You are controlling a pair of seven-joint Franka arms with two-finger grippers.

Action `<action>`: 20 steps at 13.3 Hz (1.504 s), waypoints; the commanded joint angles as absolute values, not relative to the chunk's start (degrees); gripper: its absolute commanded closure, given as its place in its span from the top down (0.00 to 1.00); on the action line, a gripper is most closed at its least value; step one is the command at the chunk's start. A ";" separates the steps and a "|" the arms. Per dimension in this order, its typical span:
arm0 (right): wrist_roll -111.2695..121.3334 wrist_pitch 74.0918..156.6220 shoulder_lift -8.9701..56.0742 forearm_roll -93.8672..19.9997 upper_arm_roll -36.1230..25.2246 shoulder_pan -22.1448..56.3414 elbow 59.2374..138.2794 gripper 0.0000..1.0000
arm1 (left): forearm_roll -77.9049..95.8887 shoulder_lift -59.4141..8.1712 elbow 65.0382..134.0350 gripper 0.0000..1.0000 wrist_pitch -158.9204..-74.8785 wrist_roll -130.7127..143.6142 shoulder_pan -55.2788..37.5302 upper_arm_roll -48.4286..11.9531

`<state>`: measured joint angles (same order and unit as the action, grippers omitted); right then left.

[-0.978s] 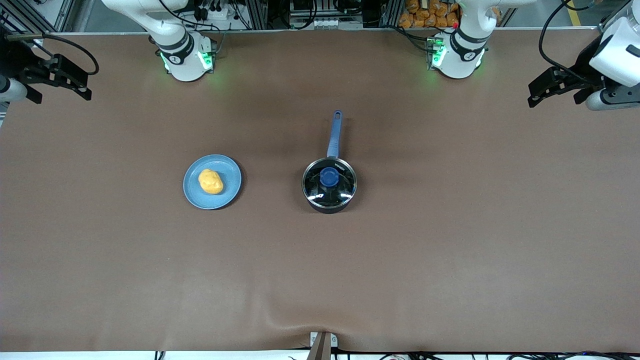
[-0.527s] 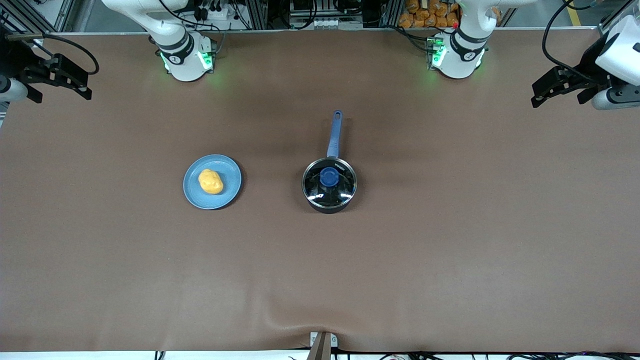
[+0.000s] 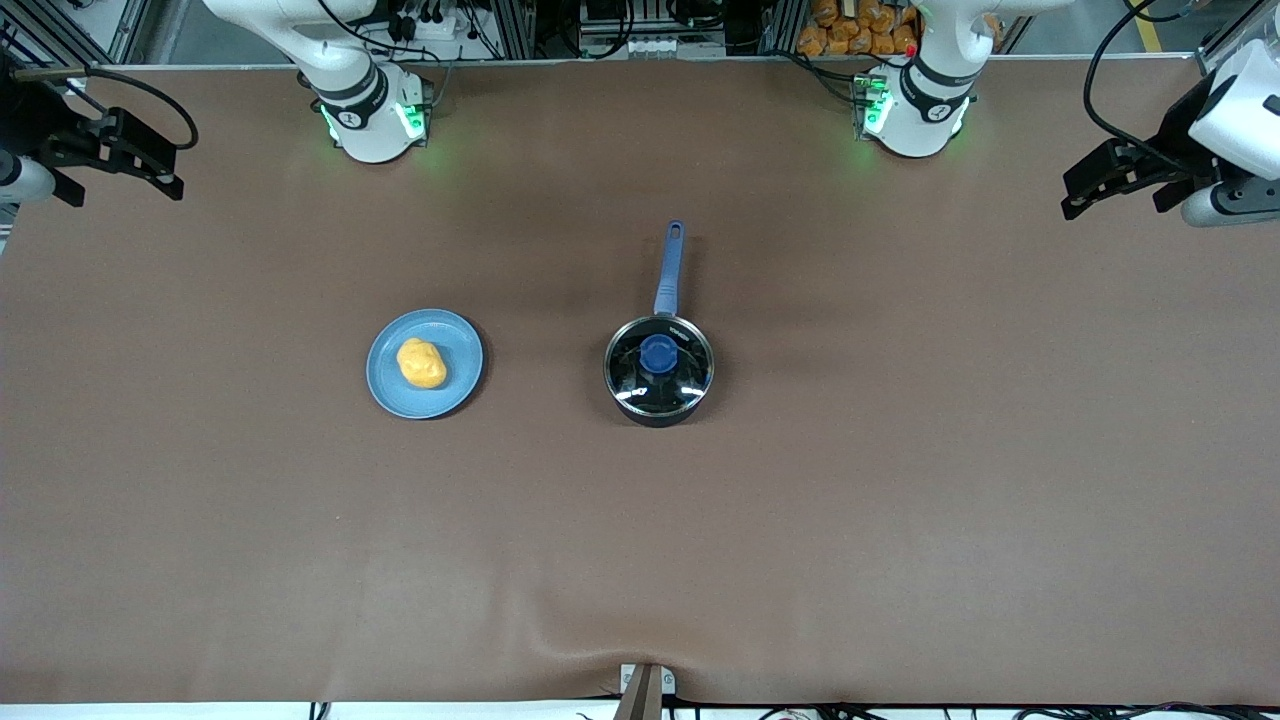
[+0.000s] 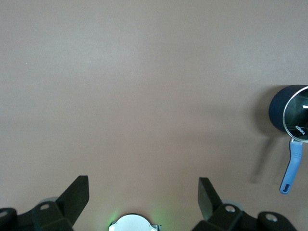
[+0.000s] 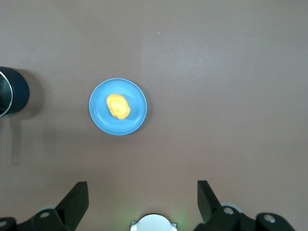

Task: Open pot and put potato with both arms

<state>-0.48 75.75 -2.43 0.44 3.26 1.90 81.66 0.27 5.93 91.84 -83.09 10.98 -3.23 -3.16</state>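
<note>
Only the left gripper [image 3: 1085, 185] has shifted since the earlier frames, drifting slightly over the table's edge at the left arm's end, jaws wide and empty; the right gripper [image 3: 150, 165] waits over its own end, equally wide. Nothing is begun: the pot [image 3: 659, 372] sits mid-table with its lid [image 3: 659, 366] on; the potato [image 3: 421, 363] lies on the blue plate [image 3: 458, 340] beside it, toward the right arm's end.

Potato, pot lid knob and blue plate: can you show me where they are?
potato [image 3: 421, 363], front view, middle of its yellow top.
knob [image 3: 657, 352], front view, centre of the blue knob on the glass lid.
plate [image 3: 463, 350], front view, bare blue rim beside the potato.
</note>
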 commanded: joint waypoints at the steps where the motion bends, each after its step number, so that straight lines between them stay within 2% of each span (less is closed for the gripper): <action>1: -0.44 75.85 -3.78 0.62 3.08 2.02 82.62 1.00 | 0.53 6.24 90.70 1.00 -81.39 9.75 -3.08 -2.81; 11: -0.44 76.29 -3.78 0.62 2.99 1.93 82.71 1.00 | -1.05 5.54 90.70 1.00 -80.42 10.02 -1.49 -3.34; 20: -0.44 77.17 -3.69 0.53 2.81 2.11 82.62 1.00 | 1.06 1.06 90.70 1.00 -85.43 9.05 -3.16 -4.12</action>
